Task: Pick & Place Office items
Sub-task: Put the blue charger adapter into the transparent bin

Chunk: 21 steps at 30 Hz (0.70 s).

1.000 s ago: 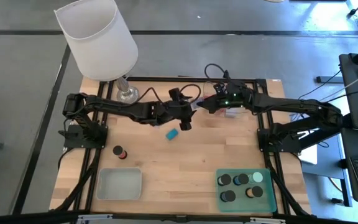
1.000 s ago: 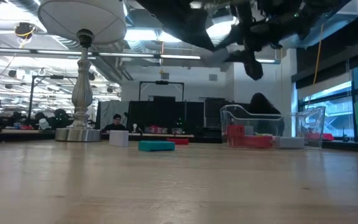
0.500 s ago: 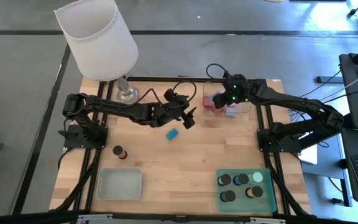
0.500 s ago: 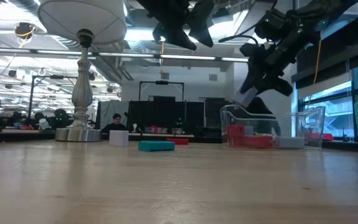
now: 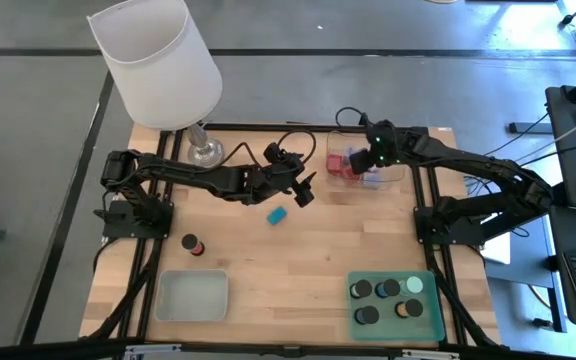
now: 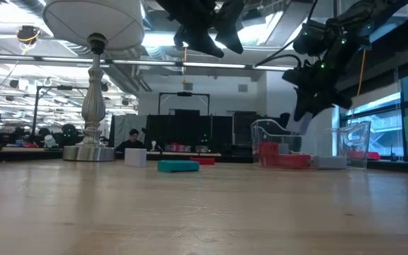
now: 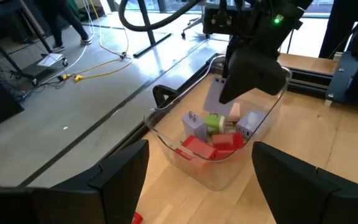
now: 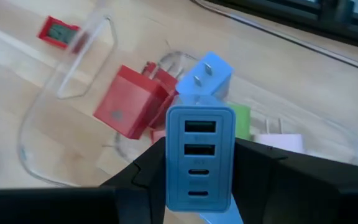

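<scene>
My right gripper is shut on a lilac-blue charger block and hangs over the clear tray at the table's far right. In the tray lie red, blue, green and pale blocks. A teal block lies flat on the wood near the table's middle. My left gripper is open and hovers above the table just beyond the teal block. It faces the tray and has nothing between its fingers. My right gripper pinches the lilac-blue block by two opposite sides between its two fingers. The face with the ports is turned back toward the wrist. The fingers slant steeply down. The block is lifted clear, above the items in the tray.
A white-shaded lamp stands at the far left. A grey tray sits at the near left. A green tray with dark cylinders sits at the near right. One dark cylinder with a red band stands loose on the wood.
My right gripper, still shut on the lilac-blue block, has swung from beside my left gripper toward the table's right to above the clear tray. It has sunk a little and tipped from nearly level to steeply down. My left gripper has rolled about its own axis in place.
</scene>
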Each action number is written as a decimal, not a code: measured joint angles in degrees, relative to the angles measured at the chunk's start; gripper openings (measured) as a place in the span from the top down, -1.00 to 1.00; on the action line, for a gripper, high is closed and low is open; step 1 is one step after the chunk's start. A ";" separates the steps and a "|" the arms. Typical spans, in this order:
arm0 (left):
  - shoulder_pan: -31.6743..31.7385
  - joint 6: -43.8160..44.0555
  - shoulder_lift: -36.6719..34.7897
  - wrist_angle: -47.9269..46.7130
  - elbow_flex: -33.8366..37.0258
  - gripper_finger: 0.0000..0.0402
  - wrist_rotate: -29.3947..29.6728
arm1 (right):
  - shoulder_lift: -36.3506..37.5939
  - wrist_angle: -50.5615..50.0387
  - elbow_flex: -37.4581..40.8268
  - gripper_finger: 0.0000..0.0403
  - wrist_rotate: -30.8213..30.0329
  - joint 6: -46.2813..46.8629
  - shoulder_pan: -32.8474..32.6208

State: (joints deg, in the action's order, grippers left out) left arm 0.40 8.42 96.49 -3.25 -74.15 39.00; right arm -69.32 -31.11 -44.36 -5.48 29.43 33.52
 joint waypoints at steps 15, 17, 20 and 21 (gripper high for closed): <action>0.00 1.86 0.02 -0.02 0.00 -0.41 -0.02 | 0.00 -3.09 0.00 0.35 -4.16 2.30 -3.29; 0.00 1.91 0.02 -0.02 0.00 -0.41 -0.02 | 0.00 -4.06 0.00 0.35 -4.20 3.15 -3.44; 0.00 1.93 0.02 -0.03 0.00 -0.41 -0.04 | -0.02 -5.19 0.00 0.35 -4.66 3.21 -3.97; 0.00 1.93 0.02 -0.03 0.00 -0.41 -0.03 | -0.02 -5.56 0.00 0.35 -5.02 3.35 -4.13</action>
State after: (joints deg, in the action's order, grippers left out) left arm 0.40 10.35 96.51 -3.27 -74.15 38.98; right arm -69.34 -36.67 -44.36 -10.50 32.78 29.39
